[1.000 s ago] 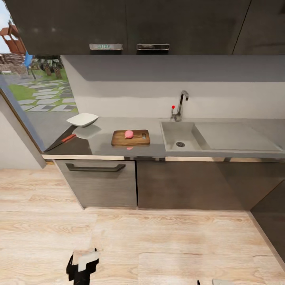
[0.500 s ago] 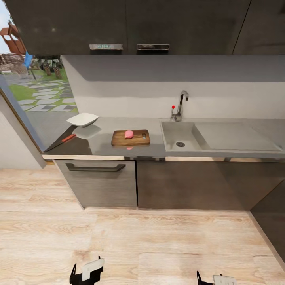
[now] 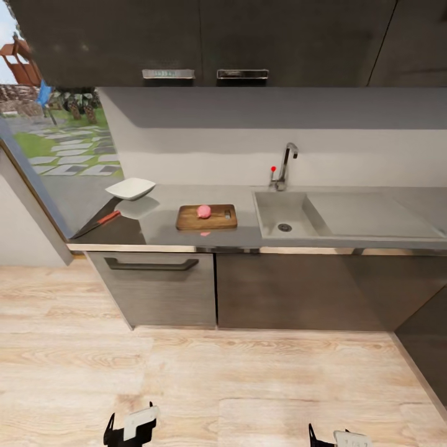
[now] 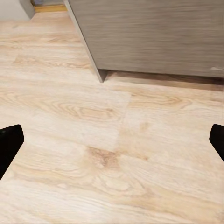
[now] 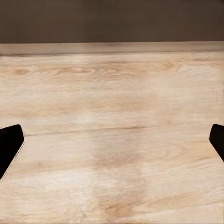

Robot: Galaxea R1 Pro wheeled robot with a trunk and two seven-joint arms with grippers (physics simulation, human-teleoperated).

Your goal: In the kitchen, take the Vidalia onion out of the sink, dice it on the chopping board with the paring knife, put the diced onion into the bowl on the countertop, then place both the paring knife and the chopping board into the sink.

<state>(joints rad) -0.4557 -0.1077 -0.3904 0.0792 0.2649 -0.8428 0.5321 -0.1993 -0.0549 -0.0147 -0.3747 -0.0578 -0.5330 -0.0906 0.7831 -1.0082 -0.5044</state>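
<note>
Both my grippers hang low over the floor, left gripper (image 3: 130, 426) and right gripper (image 3: 338, 438), fingers spread wide, empty. Far ahead, the Vidalia onion (image 3: 203, 211) sits on the chopping board (image 3: 207, 218). Left, the paring knife (image 3: 96, 224) looks light and slippery; I'd grab its red handle.

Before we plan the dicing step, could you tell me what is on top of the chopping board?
The Vidalia onion, whole, sits near the middle of the chopping board. The board surface under it is hidden. The paring knife lies apart on the countertop.
</note>
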